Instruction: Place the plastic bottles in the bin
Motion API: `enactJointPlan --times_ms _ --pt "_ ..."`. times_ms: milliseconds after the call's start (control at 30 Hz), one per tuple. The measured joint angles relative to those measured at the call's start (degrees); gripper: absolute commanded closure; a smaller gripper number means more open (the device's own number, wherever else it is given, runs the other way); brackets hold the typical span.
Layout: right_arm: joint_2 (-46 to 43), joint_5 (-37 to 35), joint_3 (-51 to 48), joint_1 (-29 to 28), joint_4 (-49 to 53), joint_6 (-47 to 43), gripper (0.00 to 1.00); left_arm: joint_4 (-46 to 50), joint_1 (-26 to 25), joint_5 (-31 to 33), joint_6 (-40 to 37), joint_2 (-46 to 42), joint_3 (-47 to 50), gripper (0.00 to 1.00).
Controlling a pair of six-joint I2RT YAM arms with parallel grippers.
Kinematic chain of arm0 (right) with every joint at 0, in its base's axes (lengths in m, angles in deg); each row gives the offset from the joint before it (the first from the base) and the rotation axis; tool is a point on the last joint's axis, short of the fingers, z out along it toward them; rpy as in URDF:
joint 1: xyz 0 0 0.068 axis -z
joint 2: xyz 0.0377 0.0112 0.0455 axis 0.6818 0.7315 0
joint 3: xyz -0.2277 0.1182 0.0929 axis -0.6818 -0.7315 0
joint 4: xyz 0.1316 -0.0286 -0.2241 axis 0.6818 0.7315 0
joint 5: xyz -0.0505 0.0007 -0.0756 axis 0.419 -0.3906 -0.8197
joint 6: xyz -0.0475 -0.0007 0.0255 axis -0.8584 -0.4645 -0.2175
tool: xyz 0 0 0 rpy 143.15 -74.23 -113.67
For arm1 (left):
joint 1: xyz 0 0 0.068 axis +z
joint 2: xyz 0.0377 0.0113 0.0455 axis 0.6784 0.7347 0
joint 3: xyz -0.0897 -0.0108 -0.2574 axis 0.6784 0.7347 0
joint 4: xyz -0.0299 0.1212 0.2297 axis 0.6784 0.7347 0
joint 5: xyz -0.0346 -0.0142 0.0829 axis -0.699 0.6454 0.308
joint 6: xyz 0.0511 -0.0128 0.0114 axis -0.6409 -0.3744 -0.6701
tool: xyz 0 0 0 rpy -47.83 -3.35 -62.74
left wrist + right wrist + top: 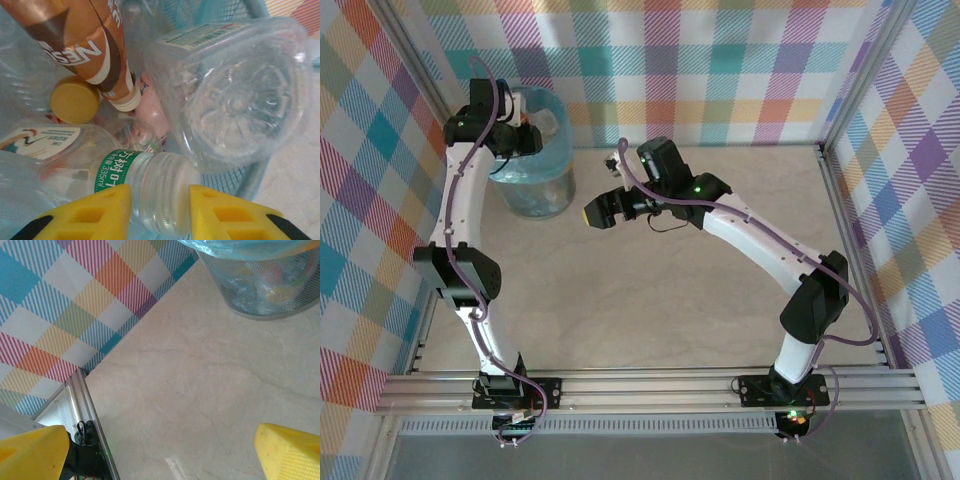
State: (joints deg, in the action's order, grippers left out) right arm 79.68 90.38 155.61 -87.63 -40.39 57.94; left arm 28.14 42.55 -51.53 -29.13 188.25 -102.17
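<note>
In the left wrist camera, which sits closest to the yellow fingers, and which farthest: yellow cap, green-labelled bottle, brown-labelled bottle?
1. Green-labelled bottle, between the fingers of the left gripper.
2. Yellow cap, up and to the left.
3. Brown-labelled bottle, top left; its neck dips about level with the cap, so these two are nearly tied.

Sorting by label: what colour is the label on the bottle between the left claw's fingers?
That bottle has a green label, white print; best in left wrist view.
</note>
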Motion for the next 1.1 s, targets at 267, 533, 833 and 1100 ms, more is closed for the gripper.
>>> enactJointPlan --times_ms 267,533,833,1100 --pt "-1.07 -0.98 -0.48 -0.35 0.17 0.0 0.04 3.39 1.18 -2.21 2.21 3.02 -6.4 0.56" --pt "-1.86 -1.25 -0.48 -0.76 0.2 -0.02 0.05 4.42 2.71 -4.2 5.49 1.81 -16.74 0.51" --pt "-1.88 -1.25 -0.48 -0.76 0.2 -0.02 0.05 2.97 -0.42 -3.67 7.1 1.75 -20.9 0.49" --pt "-1.88 -1.22 -0.7 -0.76 0.2 -0.04 0.05 3.19 -2.01 -0.2 5.09 11.56 -20.9 0.62"
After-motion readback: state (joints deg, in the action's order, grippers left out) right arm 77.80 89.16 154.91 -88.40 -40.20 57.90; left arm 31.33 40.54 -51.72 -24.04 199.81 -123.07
